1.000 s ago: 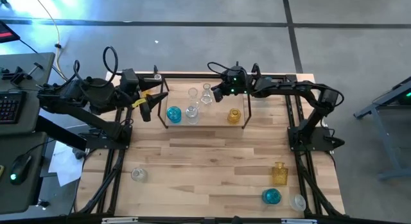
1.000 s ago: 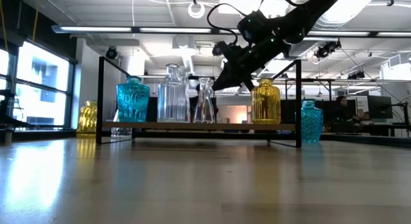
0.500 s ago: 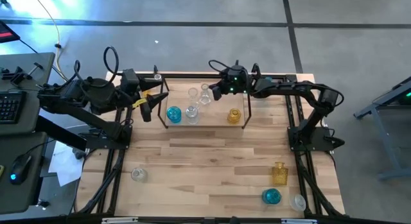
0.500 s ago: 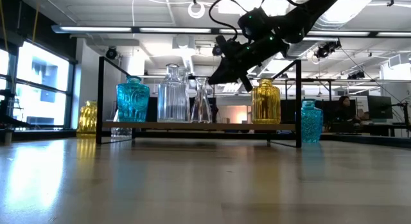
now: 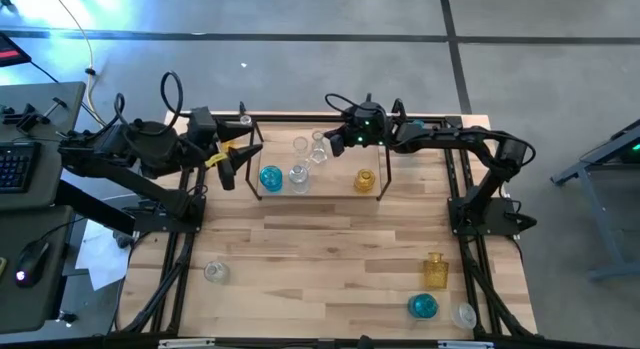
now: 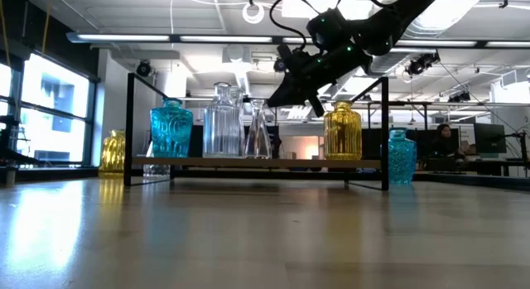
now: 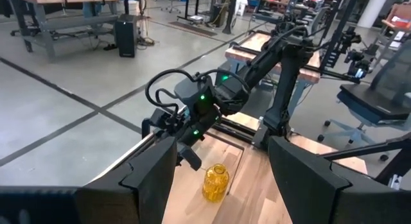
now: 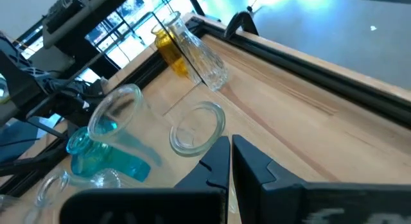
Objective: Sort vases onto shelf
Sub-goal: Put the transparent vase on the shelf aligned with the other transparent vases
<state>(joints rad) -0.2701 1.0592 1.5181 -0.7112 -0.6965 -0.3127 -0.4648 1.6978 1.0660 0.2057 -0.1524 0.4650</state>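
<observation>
**Right gripper closed above the shelf, left gripper spread at the shelf's end**

The right gripper [image 5: 333, 142] has its two fingers pressed together with nothing between them; in its wrist view the dark fingertips [image 8: 226, 161] lie side by side. It hangs over the back of the shelf [image 5: 382, 177], just above and beside the tall clear flared vase [image 6: 258, 132], tilted down toward it; whether it touches the vase's rim cannot be told.

On the shelf's wood floor stand, as seen from above, a blue vase [image 5: 270, 177] toward 9 o'clock, a clear squarish bottle [image 5: 298, 174] just beside it, another clear vase [image 5: 301, 145] behind that toward 12 o'clock, the flared vase next to it, and an amber vase [image 5: 364, 180] toward 3 o'clock.

The left gripper [image 5: 228, 165] waits with jaws spread and empty, just off the shelf's 9 o'clock end, near a small clear vase [image 5: 244, 120] at the table's back edge.

Well apart from the shelf, toward 5 o'clock on the table [image 5: 330, 249], stand an amber bottle [image 5: 434, 270], a blue round vase [image 5: 423, 306] and a clear vase [image 5: 463, 315]. At 7 o'clock one more clear vase [image 5: 216, 273] stands alone.
</observation>
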